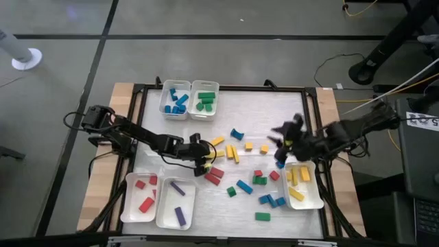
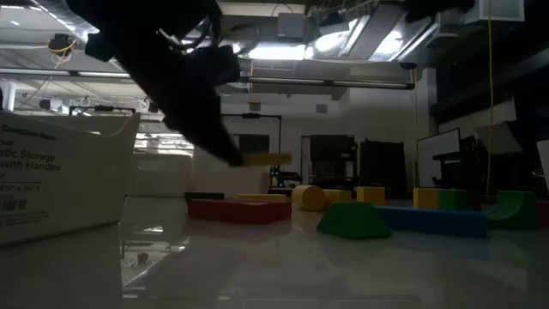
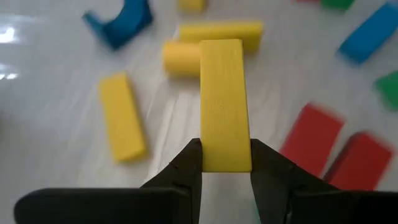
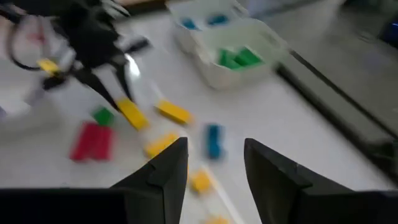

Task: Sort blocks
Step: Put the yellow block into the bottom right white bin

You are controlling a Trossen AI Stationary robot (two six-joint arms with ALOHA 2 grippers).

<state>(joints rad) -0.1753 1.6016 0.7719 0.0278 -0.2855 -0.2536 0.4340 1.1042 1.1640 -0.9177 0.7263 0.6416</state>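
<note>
1. The tabletop (image 1: 274, 110) carried white trays at the far edge and both near corners, each holding one colour, so sorting was partly done.
2. Loose blocks (image 1: 244, 186) lay scattered across the middle and near right.
3. Left gripper (image 1: 203, 165) was over the middle, pinching a yellow bar (image 3: 224, 106) by one end, lifted clear, probably bound for the yellow tray (image 1: 312, 199).
4. Right gripper (image 4: 214, 158) hung near that tray, jaws spread and empty.

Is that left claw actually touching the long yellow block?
Touching. The left wrist view shows the left gripper with both fingers pressed against the yellow block's sides.
</note>
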